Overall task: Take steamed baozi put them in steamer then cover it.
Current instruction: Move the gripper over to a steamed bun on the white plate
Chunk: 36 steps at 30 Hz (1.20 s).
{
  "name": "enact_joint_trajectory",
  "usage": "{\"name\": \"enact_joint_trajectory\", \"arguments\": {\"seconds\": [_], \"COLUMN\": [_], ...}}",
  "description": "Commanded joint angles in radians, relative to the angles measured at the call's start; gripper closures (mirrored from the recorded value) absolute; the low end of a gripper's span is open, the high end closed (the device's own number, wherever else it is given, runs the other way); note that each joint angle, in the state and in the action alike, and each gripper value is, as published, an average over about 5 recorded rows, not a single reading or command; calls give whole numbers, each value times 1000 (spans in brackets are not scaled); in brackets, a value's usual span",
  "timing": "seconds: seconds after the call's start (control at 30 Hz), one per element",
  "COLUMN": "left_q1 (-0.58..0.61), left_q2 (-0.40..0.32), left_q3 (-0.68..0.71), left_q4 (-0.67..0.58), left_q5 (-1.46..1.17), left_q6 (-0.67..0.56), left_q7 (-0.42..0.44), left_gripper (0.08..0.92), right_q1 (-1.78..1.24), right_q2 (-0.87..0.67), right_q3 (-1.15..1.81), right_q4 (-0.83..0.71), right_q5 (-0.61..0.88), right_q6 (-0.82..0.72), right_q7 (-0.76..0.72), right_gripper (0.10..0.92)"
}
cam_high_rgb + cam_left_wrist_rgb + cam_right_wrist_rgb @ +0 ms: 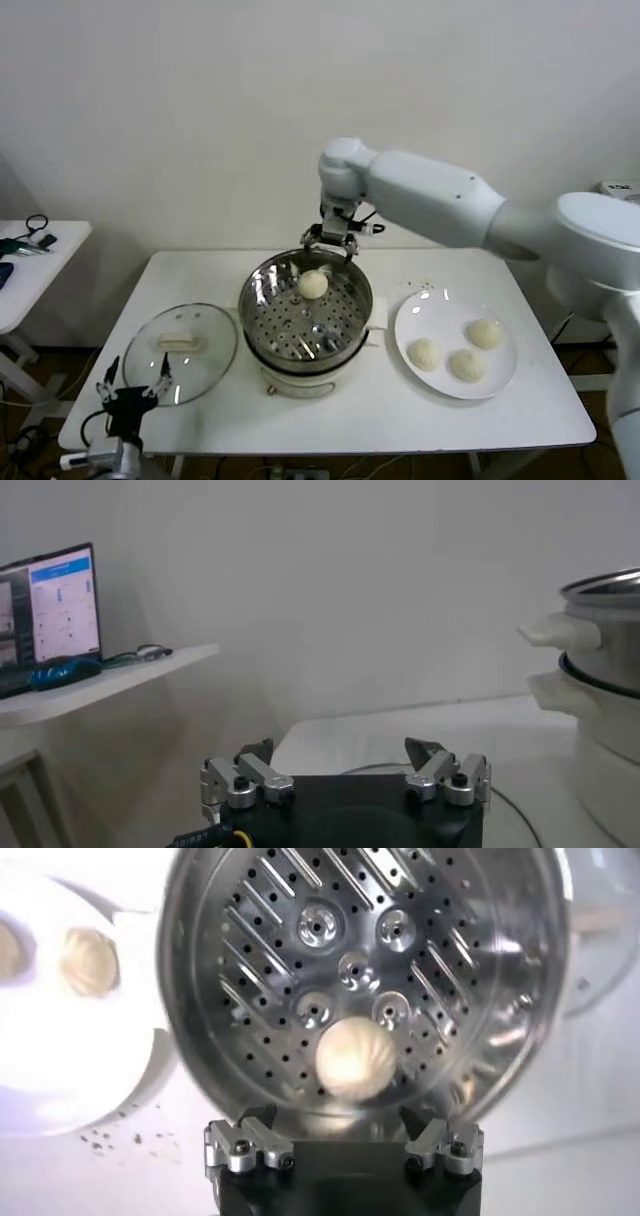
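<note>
Your right arm reaches in from the right and bends down at the wrist, so the right gripper (333, 243) hangs over the far rim of the steamer (258, 300). Its fingers (245, 1145) are spread wide and hold nothing. Just below them one baozi (352, 1058) sits free on the perforated floor of the basket, toward the far side. Three more baozi (467, 347) lie on the white plate (415, 325) just right of the steamer. The glass lid (205, 355) rests flat on the table (400, 410) just left of the steamer, its cream handle up. Your left gripper (132, 387) is parked low at the table's near left corner, beside the lid, fingers spread and empty
</note>
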Motion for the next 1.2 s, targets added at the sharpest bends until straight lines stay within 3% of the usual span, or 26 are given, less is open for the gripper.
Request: {"name": "enact_joint_trajectory", "arguments": {"seconds": [0.03,0.17,0.33,0.63,0.87,1.2], "left_q1": [14,24,39,51,50,51], "left_q2": [-12,-13,-21,-19,-16,-20], "left_q3": [-2,-11,-18,-25,-30,-40], "left_q4": [-23,-39,-48,-64,-59,-49], "left_q5": [-12,-23,-29,-25,-8,-17], "left_q6": [-7,-13,-15,-14,-8,-4], "left_q7": [1,2,2,3,-2,-5], "left_gripper": [177,177,177,177,177,177], "right_q1": [190,166,103,-168,-372,-463], "right_q2": [-308,-404,-502,-575,-539,-467], "right_q3": [-227,-242,-271,-178,-45,39], "right_q4": [184,241,294,289,224,122], "right_q5": [439,546,582,443,299,244], "right_q6": [-457,-608,-656,-661,-646,-634], "right_q7": [124,170,153,112,97,111], "right_gripper": [203,203,203,203,203,203]}}
